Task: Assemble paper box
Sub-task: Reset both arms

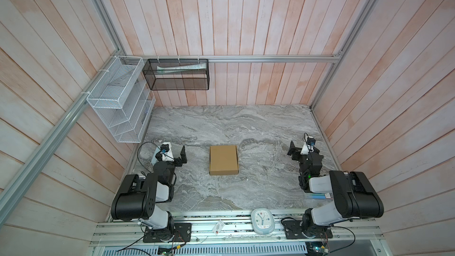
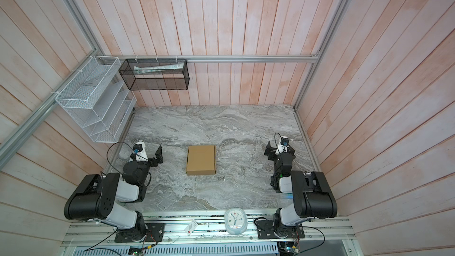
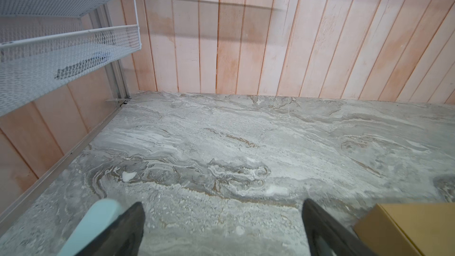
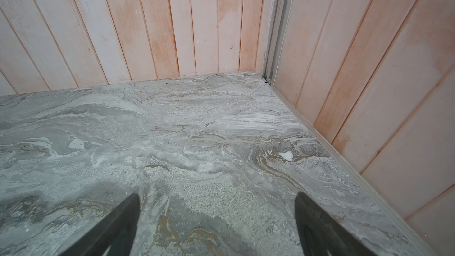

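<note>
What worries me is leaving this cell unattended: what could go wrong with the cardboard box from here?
The paper box lies loose on the marble table, the left gripper and right gripper open and apart from it; a one-sided push would likely slide it.
It sits low and flat, so going for an edge may scrape the table.
A pale blue object beside the left gripper could get knocked.

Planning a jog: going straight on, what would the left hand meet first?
For the left hand, probably only the back wall, past bare tabletop; the paper box lies aside. Tilt nearly level.
</note>
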You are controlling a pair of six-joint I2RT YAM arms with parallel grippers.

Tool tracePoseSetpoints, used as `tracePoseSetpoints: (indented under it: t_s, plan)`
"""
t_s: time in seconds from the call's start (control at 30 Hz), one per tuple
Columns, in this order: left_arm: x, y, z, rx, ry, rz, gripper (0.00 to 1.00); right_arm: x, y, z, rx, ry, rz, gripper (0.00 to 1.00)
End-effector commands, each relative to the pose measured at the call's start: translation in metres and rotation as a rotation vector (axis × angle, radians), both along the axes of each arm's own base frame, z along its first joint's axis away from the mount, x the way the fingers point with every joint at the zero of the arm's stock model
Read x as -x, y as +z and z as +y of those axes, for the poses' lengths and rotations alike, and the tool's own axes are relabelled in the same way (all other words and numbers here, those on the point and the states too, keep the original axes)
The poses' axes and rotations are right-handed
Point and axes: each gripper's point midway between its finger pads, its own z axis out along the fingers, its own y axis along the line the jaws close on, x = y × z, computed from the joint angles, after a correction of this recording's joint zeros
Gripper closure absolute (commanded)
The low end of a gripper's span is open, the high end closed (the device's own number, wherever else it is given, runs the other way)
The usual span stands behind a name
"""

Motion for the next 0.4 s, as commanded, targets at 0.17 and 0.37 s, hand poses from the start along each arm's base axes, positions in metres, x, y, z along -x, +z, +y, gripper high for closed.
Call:
tracePoseSetpoints:
  t_s: [0.17, 0.37]
  plan:
    - [-0.0210, -0.0070, -0.0041, -0.018, -0.010, 0.081, 0.00, -0.0007, 0.0014, 0.0001, 0.010, 0.007, -0.009, 0.02]
    - [-0.0205, -0.0066, -0.0036, -0.014, -0.011, 0.078, 0.00, -0.0008, 0.0016, 0.0000, 0.011, 0.007, -0.009, 0.02]
